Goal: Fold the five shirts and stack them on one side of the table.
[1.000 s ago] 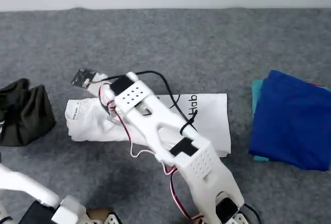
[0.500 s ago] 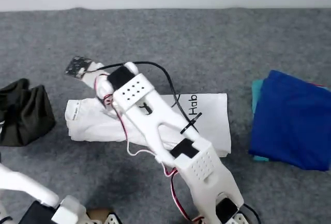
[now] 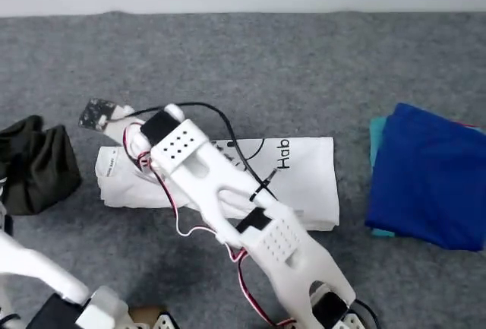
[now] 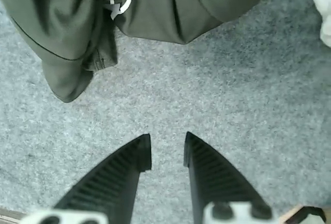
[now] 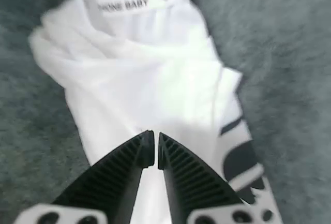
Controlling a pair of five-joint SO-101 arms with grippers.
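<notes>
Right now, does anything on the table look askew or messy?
The dark shirt lies crumpled in a heap near the left claw. The white shirt is bunched at its collar end. The blue stack looks tidy.

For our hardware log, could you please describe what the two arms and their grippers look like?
Both arms are white plastic. The right arm has panels with rows of small holes, black servo blocks, a looping black cable and red wires. The left arm is smooth white. The left gripper and right gripper have black, tapered, ribbed fingers on white mounts.
</notes>
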